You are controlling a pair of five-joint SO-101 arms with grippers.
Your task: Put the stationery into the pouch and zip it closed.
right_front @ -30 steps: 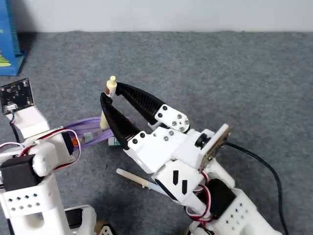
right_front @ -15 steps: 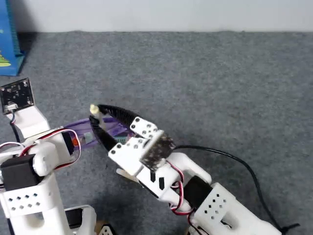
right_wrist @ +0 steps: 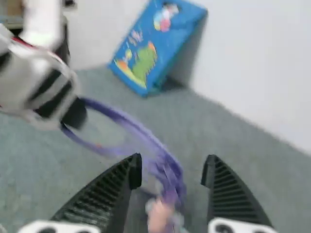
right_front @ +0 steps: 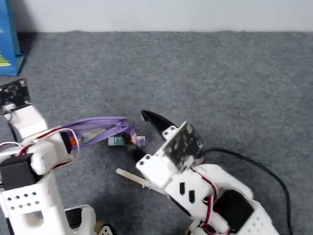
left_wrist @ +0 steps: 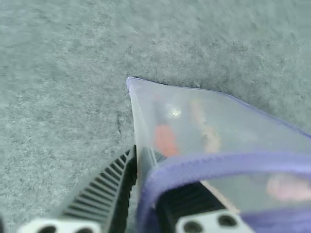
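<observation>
A clear pouch (right_front: 98, 129) with a purple rim lies on the grey carpet, one end held up by my left gripper (right_front: 74, 141). In the left wrist view that gripper (left_wrist: 146, 184) is shut on the pouch's (left_wrist: 209, 126) edge, and orange and cream items show through the plastic. My right gripper (right_front: 139, 134) sits at the pouch's other end, open, with nothing held. In its wrist view the open fingers (right_wrist: 172, 160) straddle the purple rim (right_wrist: 126, 128), with a pale item low between them. A cream pen (right_front: 131, 177) lies on the carpet beside the right arm.
A blue box (right_front: 7, 39) leans against the wall at the far left, also seen as the blue box (right_wrist: 155, 46) behind the pouch. The left arm's body (right_wrist: 39, 82) stands close to the pouch. Open carpet stretches to the back and right.
The right gripper carried a cream stick from above down to the pouch's mouth, let it go, and drew back toward the right, now holding nothing. The left arm stayed put.
</observation>
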